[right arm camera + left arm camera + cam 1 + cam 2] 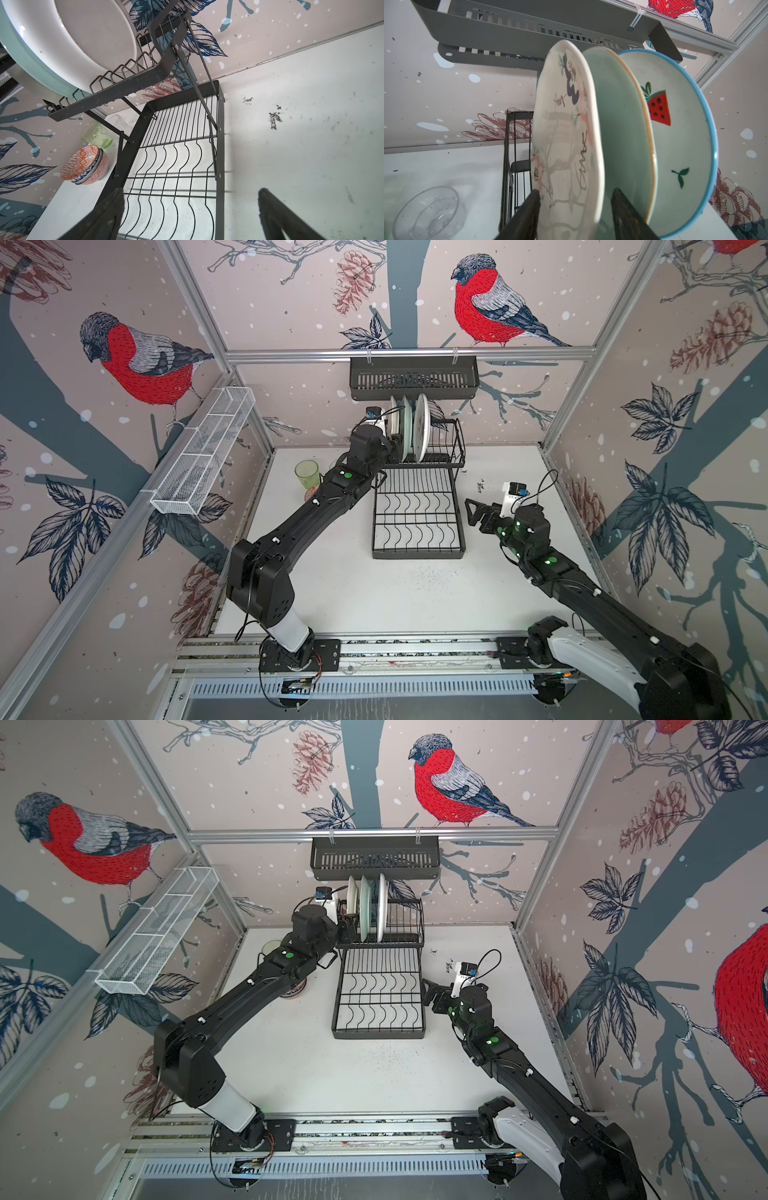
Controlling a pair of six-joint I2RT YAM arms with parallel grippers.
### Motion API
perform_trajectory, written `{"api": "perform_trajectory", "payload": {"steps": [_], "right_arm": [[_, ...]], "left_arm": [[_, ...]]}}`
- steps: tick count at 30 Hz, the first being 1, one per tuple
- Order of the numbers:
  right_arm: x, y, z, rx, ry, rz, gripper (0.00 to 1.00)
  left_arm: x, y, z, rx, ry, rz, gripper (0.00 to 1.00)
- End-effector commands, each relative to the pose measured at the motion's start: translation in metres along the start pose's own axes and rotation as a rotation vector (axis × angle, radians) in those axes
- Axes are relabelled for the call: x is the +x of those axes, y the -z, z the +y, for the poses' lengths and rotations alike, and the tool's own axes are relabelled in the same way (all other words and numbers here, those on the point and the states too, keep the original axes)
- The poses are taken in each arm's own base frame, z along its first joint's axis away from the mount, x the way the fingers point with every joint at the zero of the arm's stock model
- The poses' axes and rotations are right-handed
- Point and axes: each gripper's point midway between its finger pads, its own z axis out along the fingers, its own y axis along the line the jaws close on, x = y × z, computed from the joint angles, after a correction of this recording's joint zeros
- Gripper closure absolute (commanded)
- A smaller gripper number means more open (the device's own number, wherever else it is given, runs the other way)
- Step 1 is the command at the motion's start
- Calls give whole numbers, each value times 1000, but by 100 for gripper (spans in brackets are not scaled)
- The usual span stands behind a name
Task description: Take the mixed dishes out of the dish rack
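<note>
Three plates stand upright in the dish rack's (417,514) upper holder: a white flowered plate (566,135), a mint plate (618,124) and a watermelon plate (679,135). My left gripper (576,192) is open and straddles the flowered plate's lower rim. One finger touches its face, and the other stands apart between it and the mint plate. The rack's flat lower grid (176,166) holds nothing. Left of the rack, on the table, are a green tumbler (307,475), a clear tumbler (429,212) and stacked patterned bowls (85,164). My right gripper (191,191) hangs open at the grid's right edge.
A black slotted basket (413,379) hangs on the back rail just above the plates. A long white mesh basket (203,456) hangs on the left wall. The white table (374,593) runs out in front of the rack to the arms' mounting rail.
</note>
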Motion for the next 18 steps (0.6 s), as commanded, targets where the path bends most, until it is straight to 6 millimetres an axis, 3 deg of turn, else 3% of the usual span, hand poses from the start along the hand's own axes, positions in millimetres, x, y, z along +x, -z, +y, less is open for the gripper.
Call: {"api": "perform_trajectory", "payload": {"steps": [1,18], "right_arm": [[1,1,-2,-2,11,3,1],[2,0,-7,18,5,8,1]], "left_arm": [[-7,-1,1,-27,-30,-28,48],[-10,-9,5,-74,-87,-45,55]]}}
